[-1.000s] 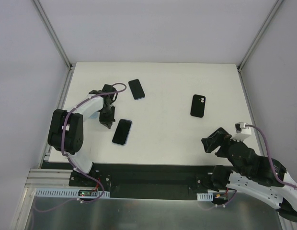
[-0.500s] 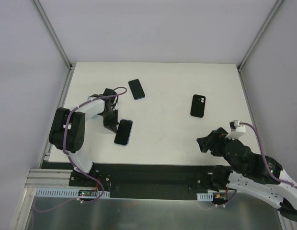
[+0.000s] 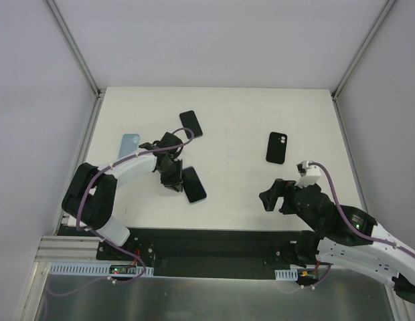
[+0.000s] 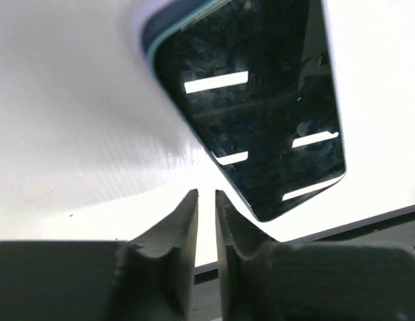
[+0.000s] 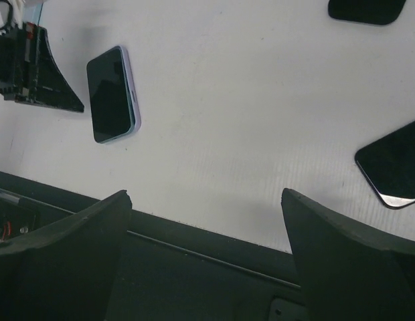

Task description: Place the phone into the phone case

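Left hand (image 4: 206, 195): almost pressed together, pinching nothing, beside phone (image 4: 261, 100)
Right hand (image 3: 269, 198): spread wide, empty, by desk (image 3: 234, 114) near edge

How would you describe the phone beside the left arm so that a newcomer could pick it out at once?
On the white table, find the left arm's end effector near the front edge. The phone lies flat, screen up, right beside its tips. It sits nearer that edge than the other phone and the black case, and has a pale bluish rim.
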### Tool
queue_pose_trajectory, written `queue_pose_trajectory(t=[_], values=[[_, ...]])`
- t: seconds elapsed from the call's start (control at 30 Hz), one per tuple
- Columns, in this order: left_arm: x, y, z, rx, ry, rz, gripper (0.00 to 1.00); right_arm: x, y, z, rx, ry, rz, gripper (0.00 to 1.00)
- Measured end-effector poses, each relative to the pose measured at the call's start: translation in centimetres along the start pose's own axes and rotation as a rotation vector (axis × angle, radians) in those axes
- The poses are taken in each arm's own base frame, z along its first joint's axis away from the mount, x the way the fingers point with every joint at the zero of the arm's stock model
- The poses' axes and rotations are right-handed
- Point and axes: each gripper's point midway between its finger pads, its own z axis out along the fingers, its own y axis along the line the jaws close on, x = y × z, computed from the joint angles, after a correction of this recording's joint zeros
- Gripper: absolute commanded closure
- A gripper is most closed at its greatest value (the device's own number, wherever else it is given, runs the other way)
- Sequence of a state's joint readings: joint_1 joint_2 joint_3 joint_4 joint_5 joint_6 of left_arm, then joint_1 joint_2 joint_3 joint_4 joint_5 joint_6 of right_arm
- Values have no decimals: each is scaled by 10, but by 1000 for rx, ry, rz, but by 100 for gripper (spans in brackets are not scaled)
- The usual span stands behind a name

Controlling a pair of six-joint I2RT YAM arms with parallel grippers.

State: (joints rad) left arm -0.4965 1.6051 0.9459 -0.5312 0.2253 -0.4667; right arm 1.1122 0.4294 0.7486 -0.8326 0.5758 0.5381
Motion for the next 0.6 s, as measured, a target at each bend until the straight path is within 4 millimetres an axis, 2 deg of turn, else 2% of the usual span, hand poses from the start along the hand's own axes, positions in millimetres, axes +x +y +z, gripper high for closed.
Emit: queue_pose_trajectory(t=[0.1,0.13,0.2,0.3,0.37,0.47,0.6], values=[[-13,6,-20,18,-90,-55,63,6,15,13,-10,45,-46,4],[-18,8,-26,21,-117,-69,52,8,19,17,-9,58,-66,3],[-29,11,-39,36,-179,-95,46,14,28,28,-2,97,-122,2],[-40,7,-49,69,-239,-99,48,15,45,43,-10,146,-186,3],[-43,4,-48,83,-253,-95,55,11,57,57,-31,166,-192,7],[-42,4,-40,109,-259,-108,57,8,69,82,-59,201,-181,12],[-29,15,-24,144,-220,-166,57,18,78,124,-89,296,-172,18]])
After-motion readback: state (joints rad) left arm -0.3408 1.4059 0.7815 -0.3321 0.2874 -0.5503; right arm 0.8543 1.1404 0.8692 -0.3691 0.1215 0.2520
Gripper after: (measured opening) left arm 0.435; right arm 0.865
